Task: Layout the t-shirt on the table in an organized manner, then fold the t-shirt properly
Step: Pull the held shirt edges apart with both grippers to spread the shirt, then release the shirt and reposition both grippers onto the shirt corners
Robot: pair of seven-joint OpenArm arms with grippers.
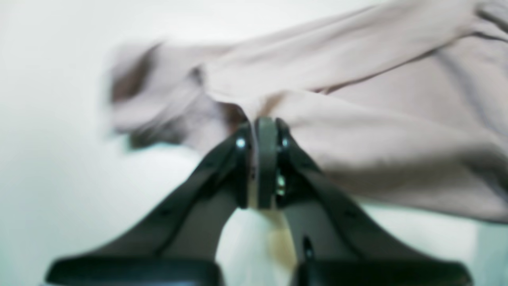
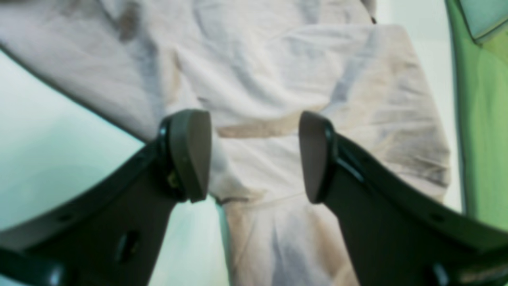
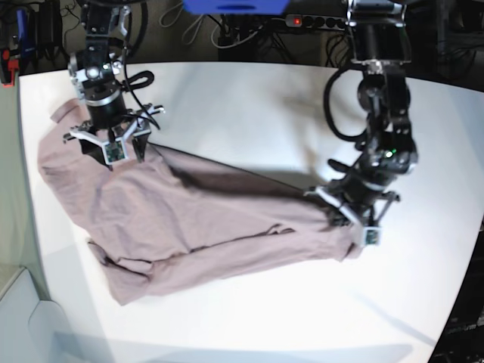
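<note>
The mauve-pink t-shirt (image 3: 189, 227) lies spread and wrinkled across the white table (image 3: 249, 106), running from the left edge toward the right. My left gripper (image 1: 262, 127) is shut on a pinched fold of the t-shirt (image 1: 357, 131) at its right end; in the base view that gripper (image 3: 355, 231) sits at the cloth's right tip. My right gripper (image 2: 254, 155) hangs open just above the t-shirt (image 2: 278, 71), with cloth showing between its fingers (image 2: 190, 155). From the base camera it (image 3: 110, 147) hovers over the shirt's upper left part.
A green surface (image 2: 480, 131) shows beside the table at the right of the right wrist view. Cables and a power strip (image 3: 302, 21) lie beyond the far table edge. Bare white table (image 3: 302, 318) extends in front of the shirt.
</note>
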